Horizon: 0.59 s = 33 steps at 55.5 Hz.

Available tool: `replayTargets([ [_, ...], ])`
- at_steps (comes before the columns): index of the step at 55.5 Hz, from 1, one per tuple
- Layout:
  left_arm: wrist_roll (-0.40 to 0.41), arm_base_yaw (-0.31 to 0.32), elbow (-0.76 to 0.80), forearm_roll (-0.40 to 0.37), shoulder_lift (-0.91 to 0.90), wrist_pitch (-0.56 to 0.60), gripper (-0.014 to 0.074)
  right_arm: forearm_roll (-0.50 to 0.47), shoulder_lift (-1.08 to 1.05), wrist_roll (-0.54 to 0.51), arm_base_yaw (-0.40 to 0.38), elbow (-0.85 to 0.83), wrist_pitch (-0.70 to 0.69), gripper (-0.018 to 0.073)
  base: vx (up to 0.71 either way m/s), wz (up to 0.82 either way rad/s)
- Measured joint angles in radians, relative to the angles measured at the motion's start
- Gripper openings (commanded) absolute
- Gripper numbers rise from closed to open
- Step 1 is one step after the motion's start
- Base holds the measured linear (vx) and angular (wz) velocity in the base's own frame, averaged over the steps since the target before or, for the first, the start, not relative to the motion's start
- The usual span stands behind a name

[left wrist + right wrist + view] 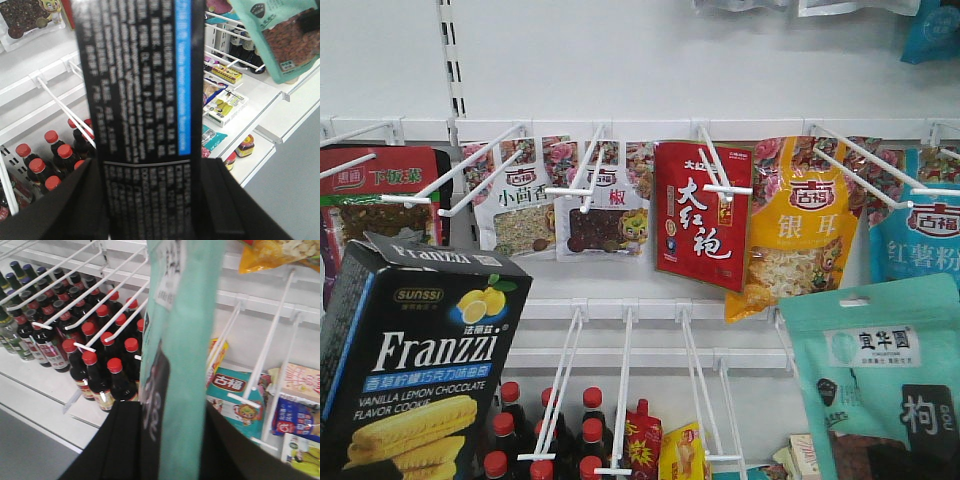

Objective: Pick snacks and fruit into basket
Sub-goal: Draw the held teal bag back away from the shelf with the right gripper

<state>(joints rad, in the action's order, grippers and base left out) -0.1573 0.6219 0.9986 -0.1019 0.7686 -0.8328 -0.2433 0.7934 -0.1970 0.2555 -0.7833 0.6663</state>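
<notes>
The black Franzzi cookie box is held up at the lower left of the front view, tilted slightly. In the left wrist view the box fills the middle, and my left gripper is shut on its lower end, a black finger on each side. The mint-green goji pouch hangs at the lower right of the front view. My right gripper is shut on the pouch, seen edge-on between the fingers. The basket and the fruit are out of view.
White peg hooks jut from the shelf wall toward me. A red pouch and a yellow-orange pouch hang on the upper pegs. Red-capped dark bottles stand below, and small boxes lie on the white shelf.
</notes>
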Motion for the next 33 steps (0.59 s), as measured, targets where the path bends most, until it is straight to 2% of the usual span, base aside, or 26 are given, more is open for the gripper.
replayTargets([
  [2,0.000,0.000,0.000,0.000,0.000,0.000,0.0040,0.077,-0.014,0.074,0.022,-0.004,0.006,-0.0008,0.00,0.00],
  [7,0.000,0.000,0.000,0.000,0.000,0.000,0.0040,0.225,-0.041,0.181,0.066,-0.006,0.022,-0.0008,0.00,0.00],
  [13,0.000,0.000,0.000,0.000,0.000,0.000,0.0040,0.344,-0.066,0.267,0.115,-0.006,0.051,-0.0008,0.00,0.00],
  [19,0.000,0.000,0.000,0.000,0.000,0.000,0.0040,0.393,-0.088,0.296,0.157,-0.010,0.072,-0.0008,0.00,0.00],
  [33,0.000,0.000,0.000,0.000,0.000,0.000,0.0040,0.410,-0.104,0.283,0.220,-0.122,0.135,-0.0008,0.00,0.00],
])
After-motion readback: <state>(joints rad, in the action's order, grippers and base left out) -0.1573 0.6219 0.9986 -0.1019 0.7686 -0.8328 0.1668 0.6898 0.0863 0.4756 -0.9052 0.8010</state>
